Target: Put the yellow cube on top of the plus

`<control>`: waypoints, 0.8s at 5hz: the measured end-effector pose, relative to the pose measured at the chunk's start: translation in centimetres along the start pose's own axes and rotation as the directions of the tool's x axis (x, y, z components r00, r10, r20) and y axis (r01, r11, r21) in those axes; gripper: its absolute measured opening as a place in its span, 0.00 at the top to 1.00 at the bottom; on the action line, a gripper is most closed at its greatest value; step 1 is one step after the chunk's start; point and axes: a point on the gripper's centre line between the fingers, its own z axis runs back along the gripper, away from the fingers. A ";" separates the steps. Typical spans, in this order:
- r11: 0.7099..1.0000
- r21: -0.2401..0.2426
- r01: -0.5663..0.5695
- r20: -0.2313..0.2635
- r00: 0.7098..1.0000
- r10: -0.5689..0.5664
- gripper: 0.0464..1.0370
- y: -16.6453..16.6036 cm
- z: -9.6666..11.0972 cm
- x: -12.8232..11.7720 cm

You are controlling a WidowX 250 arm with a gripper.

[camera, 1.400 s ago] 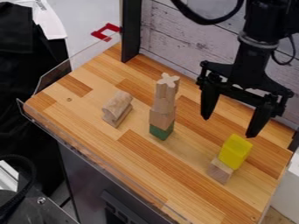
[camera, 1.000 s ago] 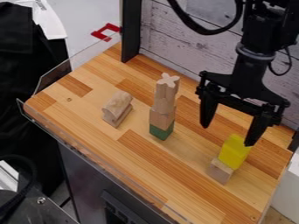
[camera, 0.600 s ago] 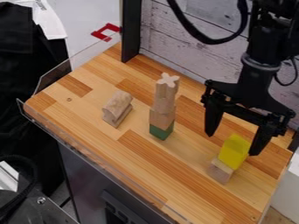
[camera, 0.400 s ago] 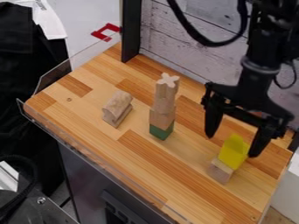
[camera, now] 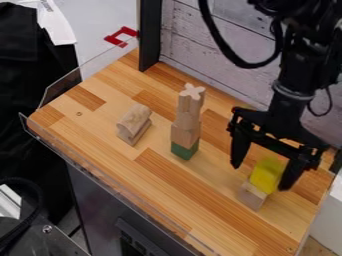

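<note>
Between parted fingers [camera: 291, 175], yellow cube [camera: 266, 176]

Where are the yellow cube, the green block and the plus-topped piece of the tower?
Yellow cube [camera: 266, 174]: camera view, its front side.
Green block [camera: 184, 150]: camera view, its side, at the base of the tower.
Plus-topped piece [camera: 193, 91]: camera view, its plus-shaped top face.

You have one bench [camera: 100, 130], one yellow cube [camera: 266, 175], one green block [camera: 184, 151], one plus-shaped piece [camera: 192, 100], one red bracket [camera: 115, 39]. Other bare wooden blocks [camera: 251, 197]: at least three, exact total unclear.
</note>
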 end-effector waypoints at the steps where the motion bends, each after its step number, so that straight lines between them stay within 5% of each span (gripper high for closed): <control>1: 1.000 0.006 -0.003 -0.009 1.000 0.004 0.07 0.0 -0.3 0.0; 2: 1.000 -0.004 -0.014 -0.005 1.000 0.014 0.36 -0.2 -0.3 0.1; 3: 1.000 -0.011 -0.022 -0.001 1.000 0.022 0.51 -0.3 -0.2 0.1; 4: 0.999 -0.018 -0.030 0.022 0.999 0.030 0.51 -0.2 0.7 0.1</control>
